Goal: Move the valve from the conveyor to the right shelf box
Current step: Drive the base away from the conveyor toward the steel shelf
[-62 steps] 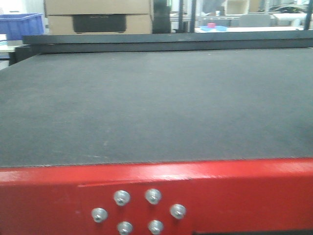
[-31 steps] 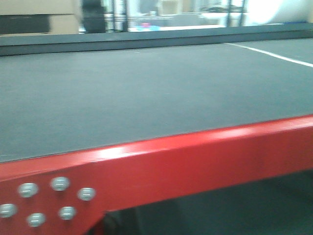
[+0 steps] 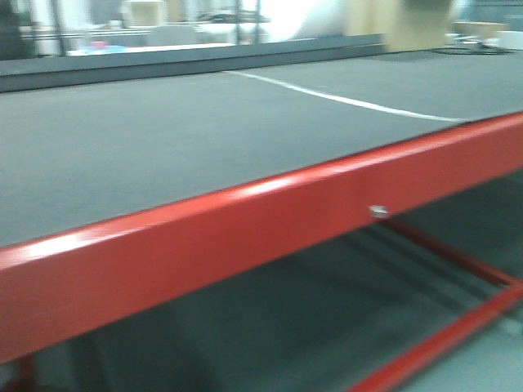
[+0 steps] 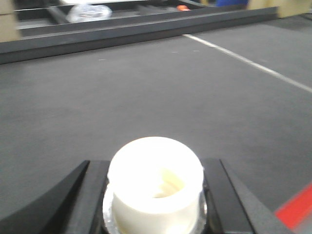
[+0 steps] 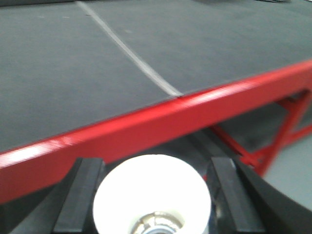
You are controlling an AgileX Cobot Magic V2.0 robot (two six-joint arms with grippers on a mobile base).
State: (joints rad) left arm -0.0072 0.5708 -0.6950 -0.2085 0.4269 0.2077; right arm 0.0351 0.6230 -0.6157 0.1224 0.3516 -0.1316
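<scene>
I'm holding a white valve [image 4: 155, 180] pinched between the left fingers [image 4: 83, 197] and a second valve [image 5: 152, 197] between the right fingers [image 5: 80, 195], with no shelf box showing ahead of either.

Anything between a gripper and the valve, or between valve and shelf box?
No: left gripper and right gripper each grip a white valve. The box is in no view, so that path cannot be judged.

No legible text (all views blurred)
</scene>
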